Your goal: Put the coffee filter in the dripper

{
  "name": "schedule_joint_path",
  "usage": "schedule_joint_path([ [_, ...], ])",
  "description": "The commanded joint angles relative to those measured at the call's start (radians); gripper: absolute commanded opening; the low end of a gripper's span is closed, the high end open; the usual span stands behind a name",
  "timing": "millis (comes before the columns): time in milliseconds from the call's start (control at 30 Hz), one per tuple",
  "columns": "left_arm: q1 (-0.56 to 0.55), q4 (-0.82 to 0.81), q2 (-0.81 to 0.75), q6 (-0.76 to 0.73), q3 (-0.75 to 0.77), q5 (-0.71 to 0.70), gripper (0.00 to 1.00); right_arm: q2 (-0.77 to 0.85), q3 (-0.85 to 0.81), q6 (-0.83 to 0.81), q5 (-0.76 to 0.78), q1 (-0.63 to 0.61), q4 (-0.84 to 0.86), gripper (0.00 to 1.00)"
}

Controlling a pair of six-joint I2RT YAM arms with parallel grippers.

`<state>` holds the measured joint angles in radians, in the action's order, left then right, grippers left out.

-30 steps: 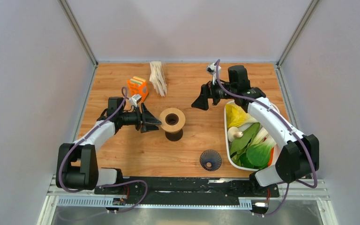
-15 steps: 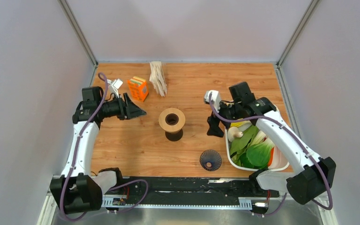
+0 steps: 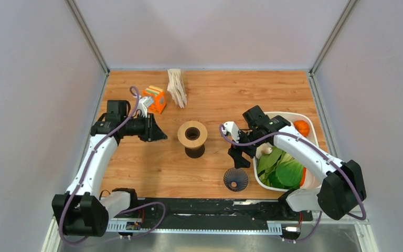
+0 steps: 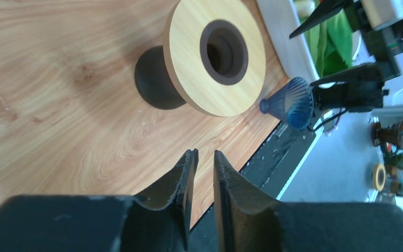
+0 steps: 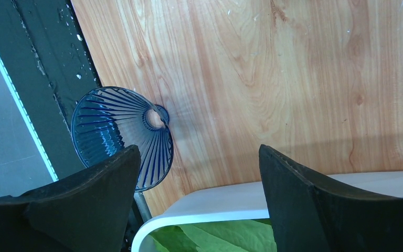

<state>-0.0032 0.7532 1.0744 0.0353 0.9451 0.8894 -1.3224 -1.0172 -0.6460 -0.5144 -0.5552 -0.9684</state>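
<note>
The coffee filter (image 3: 177,86) is white fan-shaped paper lying at the back of the table, with neither gripper near it. The dripper (image 3: 235,179), a dark blue ribbed cone, lies near the front edge; it also shows in the left wrist view as the dripper (image 4: 294,102) and in the right wrist view as the dripper (image 5: 120,134). My right gripper (image 3: 240,157) hovers just behind it, jaws wide apart and empty (image 5: 199,149). My left gripper (image 3: 161,137) points at the brown pot from the left, its jaws a slim gap apart with nothing between them (image 4: 204,153).
A brown spool-shaped pot (image 3: 192,135) with a tan rim stands mid-table. An orange box (image 3: 154,98) sits behind the left gripper. A white basin (image 3: 273,114) of vegetables lies on the right, its rim (image 5: 231,202) right beside the right gripper. A black rail runs along the table's front edge.
My right gripper has come from the back of the table forward to just behind the dripper. My left gripper drew back to the left of the pot and its jaws narrowed.
</note>
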Motion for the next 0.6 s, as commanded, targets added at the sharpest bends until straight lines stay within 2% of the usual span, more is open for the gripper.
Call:
schedule_joint_path([
  [0, -0.075, -0.072, 0.056, 0.035, -0.013, -0.067, 0.23, -0.003, -0.015, -0.003, -0.001, -0.005, 0.017, 0.85],
  [200, -0.125, -0.085, 0.157, 0.042, 0.024, -0.114, 0.18, -0.009, -0.025, 0.013, -0.006, -0.005, 0.016, 0.86],
  [567, -0.198, -0.098, 0.284, 0.051, 0.091, -0.134, 0.15, -0.017, -0.058, 0.028, -0.015, -0.005, 0.0, 0.87],
])
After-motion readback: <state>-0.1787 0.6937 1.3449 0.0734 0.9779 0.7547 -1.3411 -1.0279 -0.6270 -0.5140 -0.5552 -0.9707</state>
